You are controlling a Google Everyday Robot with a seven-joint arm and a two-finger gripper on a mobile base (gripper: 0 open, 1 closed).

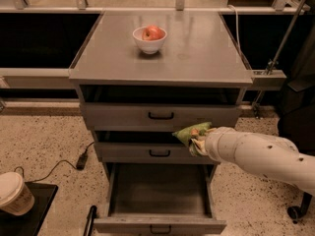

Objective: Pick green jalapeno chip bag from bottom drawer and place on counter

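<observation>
Your wrinkly green foil chip bag (189, 131) hangs in the air in front of the middle grey drawer (128, 152), above the right side of the wide grey metal bottom drawer (160, 224), which stands pulled out. Your gripper (198, 142), at the tip of the white arm (261, 154) reaching in from the right, is clamped on the bag. Higher up, the flat grey cabinet counter (197, 48) carries a white bowl (149, 42) holding a red apple (153, 32).
</observation>
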